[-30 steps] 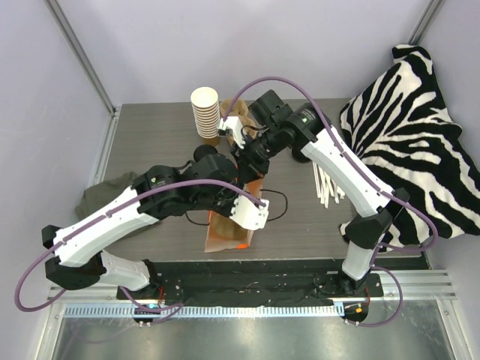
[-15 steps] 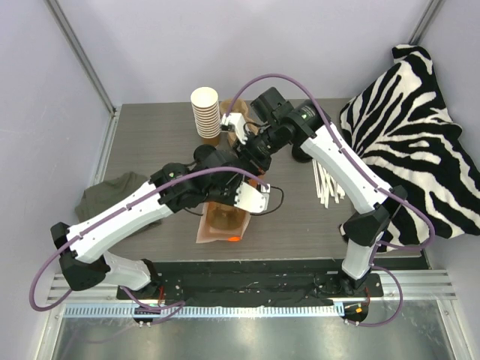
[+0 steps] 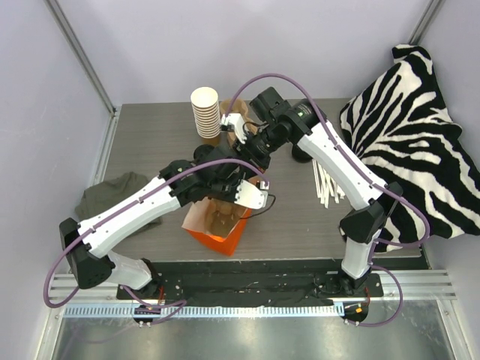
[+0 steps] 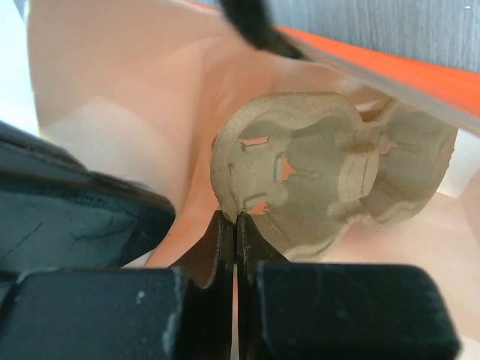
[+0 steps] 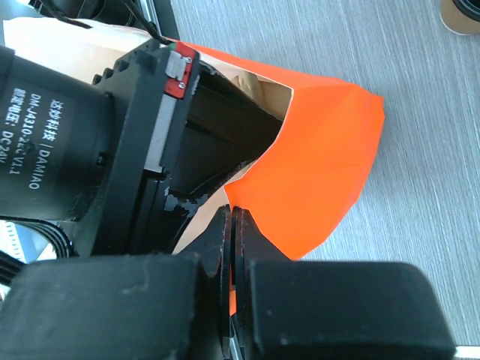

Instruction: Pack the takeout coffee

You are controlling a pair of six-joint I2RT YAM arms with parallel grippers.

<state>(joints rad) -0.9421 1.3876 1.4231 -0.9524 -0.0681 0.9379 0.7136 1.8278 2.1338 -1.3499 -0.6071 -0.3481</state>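
Note:
An orange paper bag stands open near the table's front, its mouth facing up. My left gripper reaches into the bag and is shut on the rim of a tan pulp cup carrier that sits inside it. In the top view the left gripper is at the bag's mouth. My right gripper is shut on the bag's edge, right beside the left wrist. The lidded takeout coffee does not show clearly; a dark round shape lies half hidden under the right arm.
A tall stack of lidless white cups stands at the back with brown paper items beside it. White sticks lie to the right. A zebra cloth fills the right side, a green cloth the left. A black cable loops by the bag.
The bag was already held up and open; now it is shifted left toward the front. The left arm has come lower over it, and the right gripper has stayed on the bag's edge.

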